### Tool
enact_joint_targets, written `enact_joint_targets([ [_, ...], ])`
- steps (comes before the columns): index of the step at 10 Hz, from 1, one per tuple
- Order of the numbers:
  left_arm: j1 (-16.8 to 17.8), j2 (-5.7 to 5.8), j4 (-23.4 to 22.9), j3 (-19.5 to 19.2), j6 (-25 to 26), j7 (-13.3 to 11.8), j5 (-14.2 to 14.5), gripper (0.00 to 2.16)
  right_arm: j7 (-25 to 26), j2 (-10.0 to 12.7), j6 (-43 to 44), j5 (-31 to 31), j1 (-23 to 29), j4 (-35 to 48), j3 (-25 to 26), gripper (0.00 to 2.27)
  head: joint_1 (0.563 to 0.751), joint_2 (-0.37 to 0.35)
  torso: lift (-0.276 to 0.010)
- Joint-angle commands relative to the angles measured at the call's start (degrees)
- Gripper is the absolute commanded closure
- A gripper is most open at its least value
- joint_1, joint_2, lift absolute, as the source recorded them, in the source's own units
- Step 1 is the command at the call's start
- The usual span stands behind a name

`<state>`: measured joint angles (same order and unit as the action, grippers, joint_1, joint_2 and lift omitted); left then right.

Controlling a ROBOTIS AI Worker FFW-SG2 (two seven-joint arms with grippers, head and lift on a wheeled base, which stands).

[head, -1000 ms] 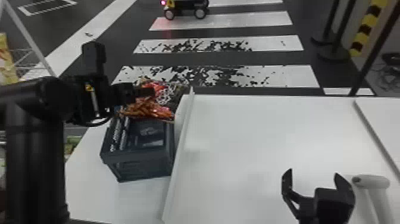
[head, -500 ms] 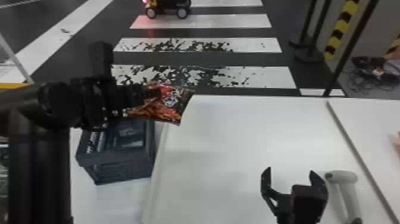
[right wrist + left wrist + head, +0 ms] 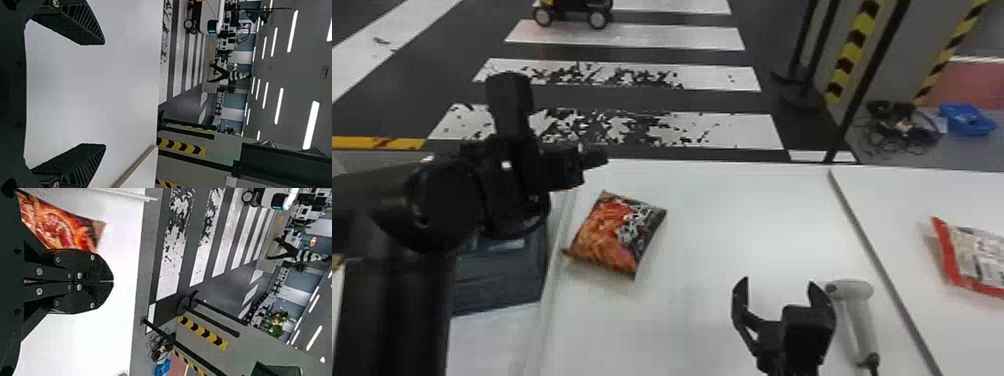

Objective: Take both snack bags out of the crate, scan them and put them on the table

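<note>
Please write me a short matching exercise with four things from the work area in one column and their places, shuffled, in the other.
Things
1. Orange-and-black snack bag
2. Red-and-white snack bag
3. Light grey handheld scanner
4. Dark blue-grey plastic crate

Places
A. Beside the right pincer
B. Partly hidden by the black left arm
C. Beyond the long grey seam, at the head view's right edge
D. On the white table, as the bag nearer the crate

Right pairs: 1-D, 2-C, 3-A, 4-B
</note>
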<state>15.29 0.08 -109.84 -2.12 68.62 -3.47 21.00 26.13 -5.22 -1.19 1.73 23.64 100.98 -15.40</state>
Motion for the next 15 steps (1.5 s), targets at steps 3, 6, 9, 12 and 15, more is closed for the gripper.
enact_joint_targets([
  [3, -2.81, -0.23, -0.29, 3.88, -5.56, 0.75, -0.34, 2.14, -0.02, -0.23, 0.18, -0.33, 0.0, 0.09, 0.19, 0.06, 0.695, -0.08, -0.094],
  [6, -5.71, 0.27, -2.84, 4.32, -9.78, 1.89, -2.36, 1.8, -0.11, -0.85, 0.0, -0.59, -0.26, 0.27, 0.1, 0.05, 0.695, -0.086, -0.094],
  [9, -7.99, 2.56, -4.33, 3.26, -13.99, -2.68, -2.98, 0.66, -0.55, -0.85, -0.18, -0.59, -0.44, 0.36, -0.34, 0.05, 0.695, -0.07, -0.094],
  [12, -7.47, 3.61, -3.28, 3.17, -14.35, -7.6, -5.0, 0.16, -0.55, -0.93, -0.35, -0.59, -0.35, 0.62, -0.42, 0.05, 0.695, -0.06, -0.094],
  [15, -5.62, 3.61, 0.68, 4.23, -14.35, -9.18, -5.79, 0.16, -0.46, -0.93, -0.18, -0.59, -0.09, 0.71, -0.42, 0.05, 0.695, -0.06, -0.094],
])
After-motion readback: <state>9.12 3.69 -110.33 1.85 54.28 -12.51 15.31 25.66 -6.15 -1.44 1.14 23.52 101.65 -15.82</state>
